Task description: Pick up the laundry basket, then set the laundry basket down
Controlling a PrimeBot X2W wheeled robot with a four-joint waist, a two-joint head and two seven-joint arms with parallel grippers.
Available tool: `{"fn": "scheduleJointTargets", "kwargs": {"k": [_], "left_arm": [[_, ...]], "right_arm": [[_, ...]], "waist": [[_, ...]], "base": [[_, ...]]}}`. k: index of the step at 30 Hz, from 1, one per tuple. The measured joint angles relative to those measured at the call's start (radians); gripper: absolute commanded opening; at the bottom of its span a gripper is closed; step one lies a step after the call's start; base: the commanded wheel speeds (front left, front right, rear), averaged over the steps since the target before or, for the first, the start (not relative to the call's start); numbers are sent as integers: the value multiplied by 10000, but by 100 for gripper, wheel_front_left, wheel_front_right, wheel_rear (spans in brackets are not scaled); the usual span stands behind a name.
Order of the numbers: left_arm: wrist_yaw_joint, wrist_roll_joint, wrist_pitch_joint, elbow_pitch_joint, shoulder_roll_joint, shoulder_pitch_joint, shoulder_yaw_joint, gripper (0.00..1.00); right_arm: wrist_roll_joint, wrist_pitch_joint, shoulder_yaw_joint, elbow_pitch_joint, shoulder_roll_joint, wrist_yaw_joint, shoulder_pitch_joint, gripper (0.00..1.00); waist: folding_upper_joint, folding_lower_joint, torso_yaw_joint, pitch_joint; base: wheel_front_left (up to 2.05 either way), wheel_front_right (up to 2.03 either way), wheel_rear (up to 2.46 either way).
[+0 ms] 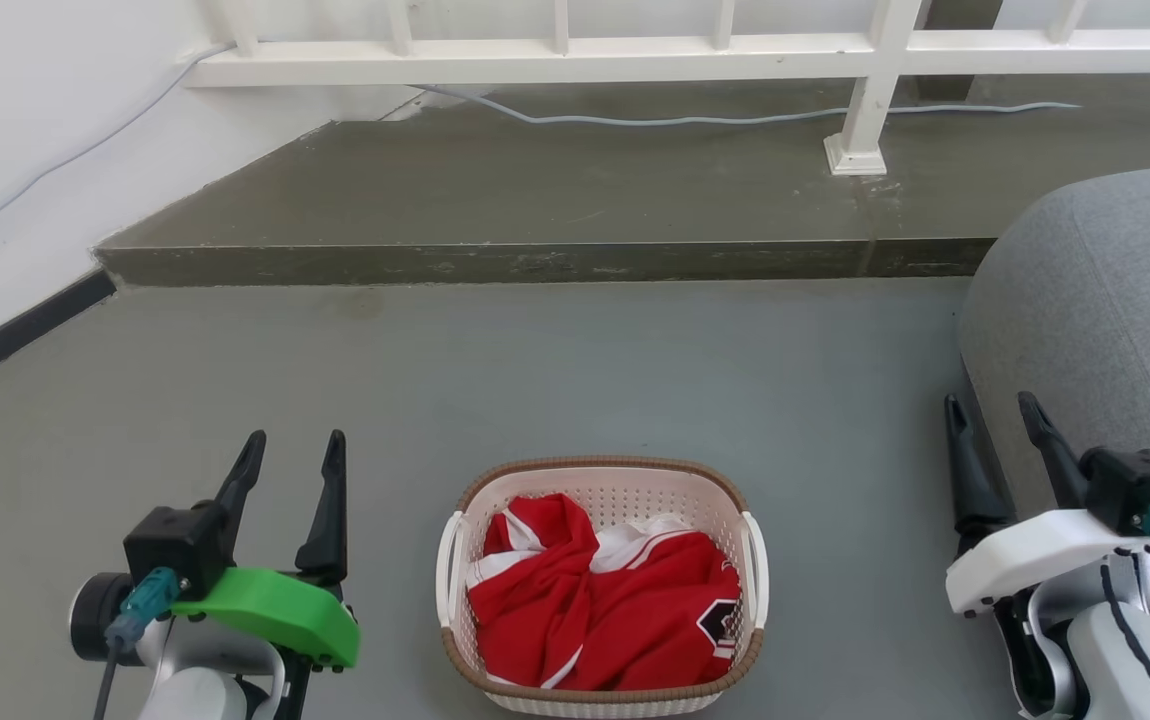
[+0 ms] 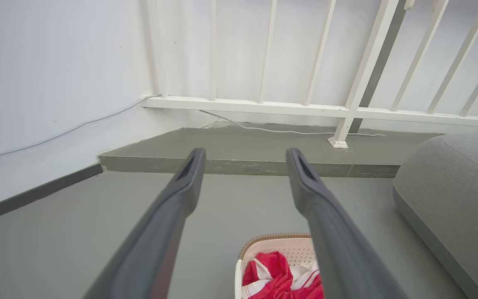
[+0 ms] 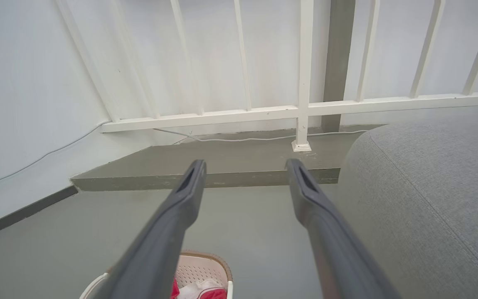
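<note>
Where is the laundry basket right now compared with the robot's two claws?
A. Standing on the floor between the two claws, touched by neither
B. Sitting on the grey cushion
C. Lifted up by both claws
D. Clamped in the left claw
A: the laundry basket stands on the grey floor with red clothing in it, while the left gripper and right gripper hang open on either side, apart from it.

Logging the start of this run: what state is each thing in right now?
laundry basket: upright on the floor, unheld.
red and white garment: crumpled inside the basket.
left gripper: open, empty, apart from the basket.
right gripper: open, empty, beside the grey cushion.
cable: lying loose along the step.
</note>
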Motion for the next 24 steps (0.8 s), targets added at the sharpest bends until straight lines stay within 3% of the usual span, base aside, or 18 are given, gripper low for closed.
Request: {"fn": "scheduleJointTargets", "kwargs": {"k": [11, 24], "left_arm": [[263, 986, -176, 0, -21, -1, -234, 100], [278, 1060, -176, 35, -21, -3, -244, 100]], "right_arm": [[-1083, -370, 215, 42, -2, -171, 12, 100], [-1068, -372, 213, 125, 2, -159, 12, 100]], "waist": [[0, 0, 17, 29], [0, 0, 29, 121]], "base": [[0, 0, 0], [0, 0, 0]]}}
